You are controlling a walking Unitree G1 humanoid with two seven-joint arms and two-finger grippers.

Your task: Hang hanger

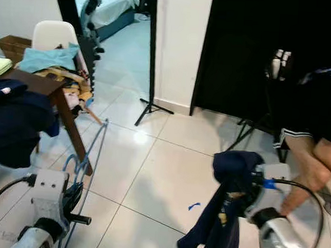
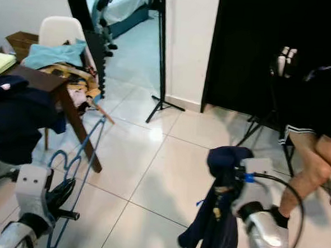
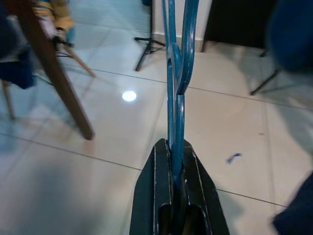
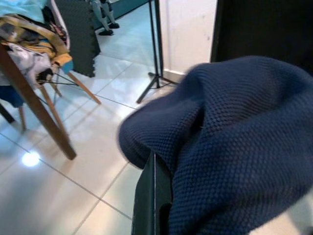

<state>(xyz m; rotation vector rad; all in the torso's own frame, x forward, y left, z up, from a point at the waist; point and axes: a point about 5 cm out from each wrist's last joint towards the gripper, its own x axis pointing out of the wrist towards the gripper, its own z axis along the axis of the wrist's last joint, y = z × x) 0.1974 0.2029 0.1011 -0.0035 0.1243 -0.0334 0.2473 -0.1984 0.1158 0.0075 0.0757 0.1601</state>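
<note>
On my left wrist feed, the left gripper's (image 3: pixel 177 169) two black fingers (image 3: pixel 155 186) are pressed together on the blue hanger (image 3: pixel 175 73), whose thin wire rises out of them and runs away over the tiles. The head cameras add what that feed lacks: one hanger, held at the near left, leaning up and away toward the leg of the wooden table (image 1: pixel 44 85).

On the right wrist feed I see one finger (image 4: pixel 146 200) of the right gripper (image 1: pixel 246 188) under a mound of knitted navy garment (image 4: pixel 230 147); the cloth covers the rest, so I cannot tell whether that gripper is closed. From the head view the same garment (image 1: pixel 221 217) drapes over the gripper at the near right and hangs toward the white tiled floor (image 1: pixel 162 174).

Further out, I count one table at the left, with dark clothing (image 1: pixel 11 120) spilling off its near edge, and one white chair (image 1: pixel 53 34) behind it heaped with a teal cloth (image 1: pixel 46 57) and other laundry. One black tripod stand (image 1: pixel 150 103) sits on the far floor by the white wall (image 1: pixel 181 46). A small blue scrap (image 1: pixel 193 205) lies on the tiles between the arms. At the right a person's bare legs (image 1: pixel 315 161) show beside a dark doorway (image 1: pixel 243 55).
</note>
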